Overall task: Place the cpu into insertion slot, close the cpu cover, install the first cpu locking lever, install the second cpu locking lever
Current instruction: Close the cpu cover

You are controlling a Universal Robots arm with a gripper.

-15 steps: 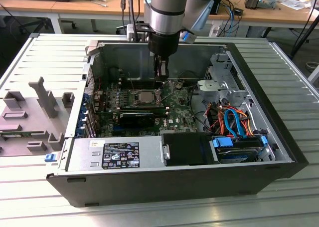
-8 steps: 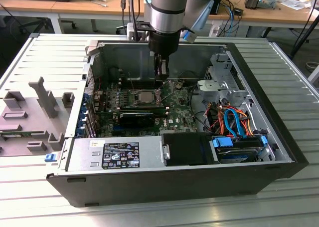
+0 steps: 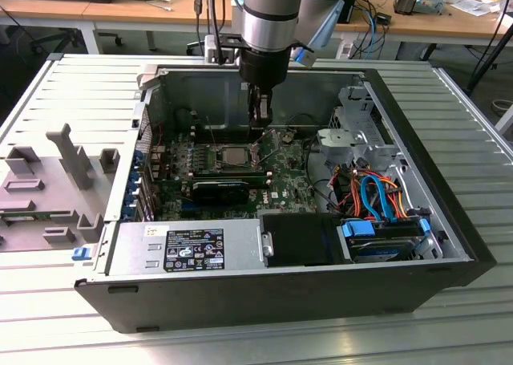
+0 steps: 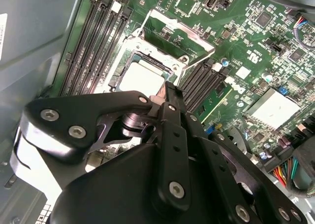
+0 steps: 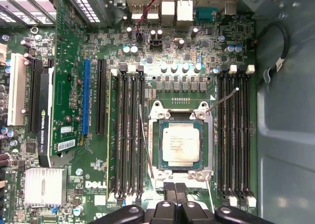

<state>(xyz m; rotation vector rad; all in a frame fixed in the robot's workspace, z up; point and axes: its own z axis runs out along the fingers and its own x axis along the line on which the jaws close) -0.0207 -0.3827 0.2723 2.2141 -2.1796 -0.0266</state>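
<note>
First wrist view: the cpu [image 5: 181,145] sits in the insertion slot [image 5: 182,173].
The gripper [image 5: 175,188] hangs just beside the insertion slot, its fingers pressed together with nothing between them. In the second wrist view the cpu cover [image 4: 194,33] stands tipped up at one edge of the insertion slot. A thin wire lever [image 5: 144,145] lies loose beside the insertion slot.

Silver-grey cylindrical arm [image 3: 271,12], blue joint cap [image 3: 324,25]. Ends in a black gripper [image 4: 166,93] of link bars [image 4: 83,113] studded with silver screws [image 4: 176,188].
</note>
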